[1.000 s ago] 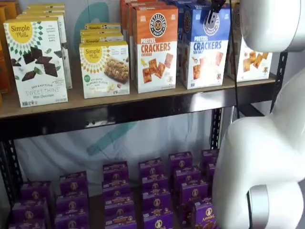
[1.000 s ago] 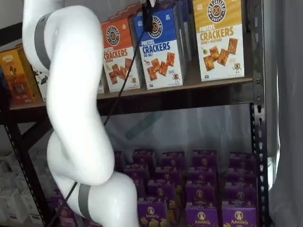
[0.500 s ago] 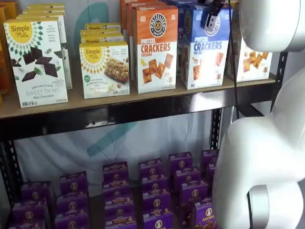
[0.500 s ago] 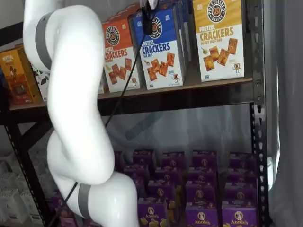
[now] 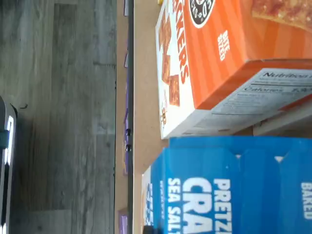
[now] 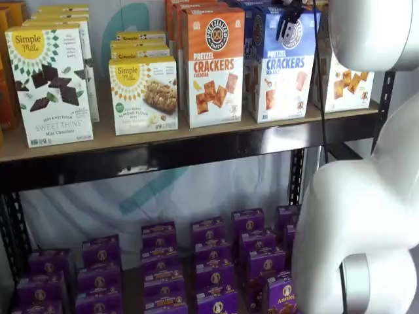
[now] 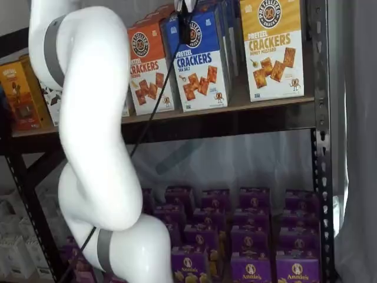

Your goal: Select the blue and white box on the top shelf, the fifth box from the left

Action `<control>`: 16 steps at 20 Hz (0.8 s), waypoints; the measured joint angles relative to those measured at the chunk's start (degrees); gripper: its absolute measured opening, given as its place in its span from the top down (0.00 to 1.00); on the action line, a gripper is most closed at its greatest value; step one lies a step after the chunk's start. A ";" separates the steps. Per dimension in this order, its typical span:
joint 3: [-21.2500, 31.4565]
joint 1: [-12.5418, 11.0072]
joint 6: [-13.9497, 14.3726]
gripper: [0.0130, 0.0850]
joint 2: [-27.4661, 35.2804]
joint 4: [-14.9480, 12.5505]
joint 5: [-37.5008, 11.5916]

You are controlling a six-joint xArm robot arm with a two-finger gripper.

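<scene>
My gripper (image 6: 286,23) hangs from above at the upper front of the blue and white box (image 6: 283,62); in both shelf views only dark fingers show, seen against the box's round logo, with a cable running down beside them. No plain gap between the fingers and nothing visibly pinched, so I cannot tell whether they are spread or closed. In the other shelf view the fingers (image 7: 185,26) sit at the box's top edge, apparently just in front of it; contact I cannot confirm. The box stands upright on the top shelf (image 6: 196,134), near the front rail, touching or just beside the orange-topped cheddar box (image 6: 213,65) on one side, with the yellow-topped box (image 7: 272,47) a little apart on the other. My read on handling: a light carton, stiff along its edges but with thin panels that give if squeezed hard; printed card probably slick. Tall and narrow, so likely to tip if pushed high up. I would close across the narrow width near the top, on the folded edges, clear of the neighbour. Looks: blue upper half, white lower half, "PRETZEL CRACKERS" and "SEA SALT" lettering, square orange crackers pictured. The wrist view shows its blue top flaps (image 5: 229,185) from above, with the orange box alongside.
</scene>
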 joint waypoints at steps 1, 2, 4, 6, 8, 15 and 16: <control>0.02 0.00 0.00 0.28 0.00 0.02 0.00; 0.04 0.00 0.00 0.33 0.00 0.02 0.01; 0.08 -0.04 -0.02 0.39 -0.05 0.07 0.03; 0.14 -0.08 -0.06 0.39 -0.11 0.08 0.03; 0.14 -0.14 -0.11 0.39 -0.18 0.04 0.14; 0.54 -0.30 -0.19 0.39 -0.72 0.14 0.59; 0.69 -0.34 -0.22 0.39 -0.85 0.17 0.62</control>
